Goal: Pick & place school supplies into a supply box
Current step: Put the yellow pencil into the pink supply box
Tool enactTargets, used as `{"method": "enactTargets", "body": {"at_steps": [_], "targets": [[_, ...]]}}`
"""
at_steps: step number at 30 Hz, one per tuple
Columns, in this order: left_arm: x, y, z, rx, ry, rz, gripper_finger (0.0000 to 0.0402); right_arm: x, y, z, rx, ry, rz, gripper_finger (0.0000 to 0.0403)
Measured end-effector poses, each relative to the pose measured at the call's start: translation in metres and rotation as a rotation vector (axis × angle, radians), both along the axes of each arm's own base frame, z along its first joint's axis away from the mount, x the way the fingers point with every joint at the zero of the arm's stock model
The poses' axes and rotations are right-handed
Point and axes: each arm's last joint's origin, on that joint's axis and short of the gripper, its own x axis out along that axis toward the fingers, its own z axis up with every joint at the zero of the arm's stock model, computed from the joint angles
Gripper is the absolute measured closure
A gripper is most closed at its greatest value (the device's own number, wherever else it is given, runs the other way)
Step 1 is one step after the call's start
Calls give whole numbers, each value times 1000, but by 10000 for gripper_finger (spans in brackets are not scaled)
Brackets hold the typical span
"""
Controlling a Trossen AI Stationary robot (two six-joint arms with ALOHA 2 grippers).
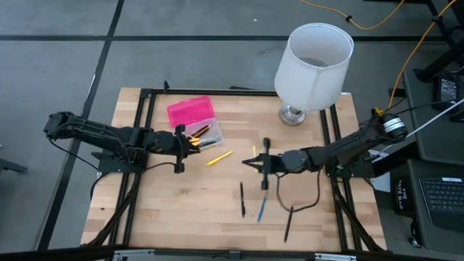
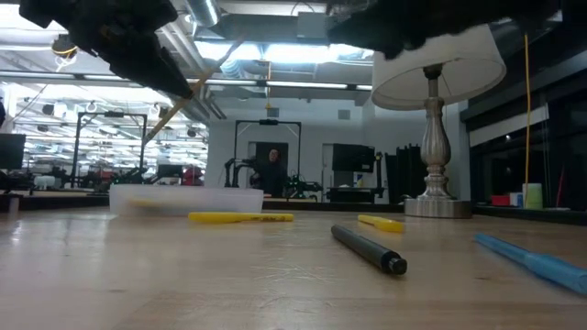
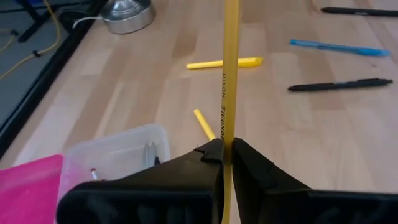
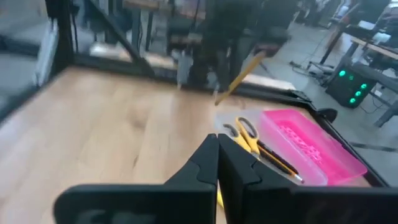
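The left gripper [image 3: 225, 163] was clenched on a yellow pencil [image 3: 230, 74], held just beside the supply box [image 1: 194, 119], its long axis slanting over the clear base. The right gripper [image 1: 254, 164], fingers closed and empty, was moving well apart from the box.

Occlusions and cut-offs — four views

Pencil [image 3: 231, 74] runs past both picture edges; supply box [image 3: 93, 168] partly behind the left gripper [image 3: 222, 155]; lampshade [image 2: 440, 64] top overlapped by a dark arm; blue pen [image 2: 537, 261] clipped — right wrist view blurred.
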Motion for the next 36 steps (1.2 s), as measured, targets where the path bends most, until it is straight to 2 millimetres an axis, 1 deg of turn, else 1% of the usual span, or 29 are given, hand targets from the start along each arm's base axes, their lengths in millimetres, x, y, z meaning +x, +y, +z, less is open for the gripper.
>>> {"method": "enactTargets", "body": {"at_steps": [2, 5, 9, 19, 28, 36], "targets": [[0, 1, 0, 2, -4, 26, 393, -13, -4, 0, 36, -48, -3, 396], [0, 2, 0, 6, -12, 84, 393, -27, -8, -1, 68, -89, -5, 394], [0, 3, 1, -25, -30, 158, 394, -36, -11, 6, 134, -134, -12, 392], [-2, 14, -1, -95, -29, 288, 396, -36, -11, 6, 128, -139, -11, 392], [-2, 30, -10, -112, 81, 339, 397, -36, -11, 10, 83, -174, -4, 391], [8, 51, -1, -82, 248, 400, 393, -34, -18, 11, 68, -179, -29, 391]]}}
